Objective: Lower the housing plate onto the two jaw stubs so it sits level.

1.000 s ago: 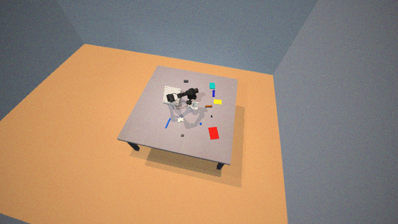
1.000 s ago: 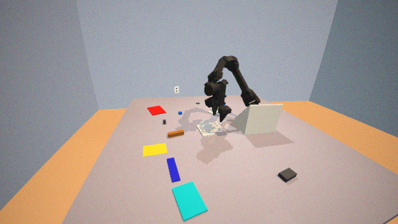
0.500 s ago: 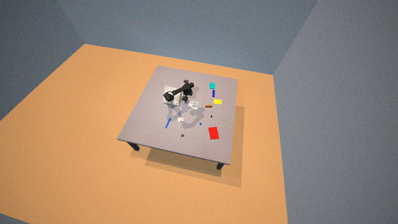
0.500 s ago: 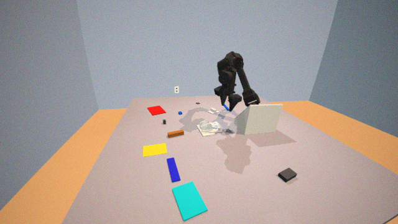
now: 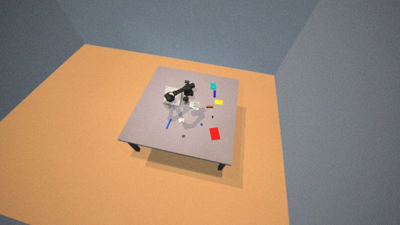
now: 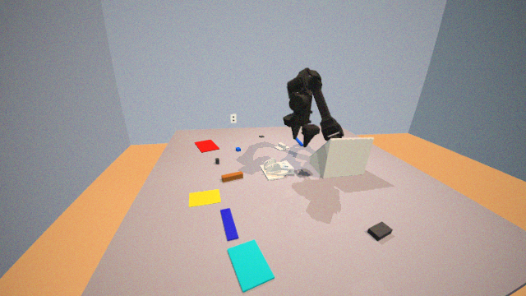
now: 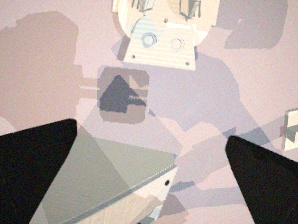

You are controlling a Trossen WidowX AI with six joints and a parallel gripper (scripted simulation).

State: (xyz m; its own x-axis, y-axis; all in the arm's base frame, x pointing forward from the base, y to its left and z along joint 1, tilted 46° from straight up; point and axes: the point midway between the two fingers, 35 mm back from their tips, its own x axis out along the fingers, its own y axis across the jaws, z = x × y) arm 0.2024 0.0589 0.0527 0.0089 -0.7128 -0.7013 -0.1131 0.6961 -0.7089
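Note:
A cream-white assembly (image 5: 194,105) (image 6: 271,174) (image 7: 160,59) lies on the table, with a flat plate edge, two ring-shaped features and raised parts. It is cut off at the top of the wrist view. A smaller white piece (image 5: 181,120) (image 6: 282,146) lies apart from it; part of it shows at the right edge of the wrist view (image 7: 290,140). I cannot tell which part is the housing plate, or whether anything sits level on the jaw stubs. My gripper (image 6: 300,142) (image 7: 153,135) is wide open and empty, above the table beside the assembly, on the robot base's side, touching neither.
The pale robot mount (image 5: 168,90) (image 6: 349,158) (image 7: 115,160) is close to the gripper. A dark block (image 5: 187,81) (image 6: 380,231) lies behind the arm. An orange bar (image 5: 209,107) (image 6: 232,177), yellow plate (image 5: 219,102) (image 6: 205,197) and red plate (image 5: 215,134) (image 6: 206,145) lie beyond the assembly.

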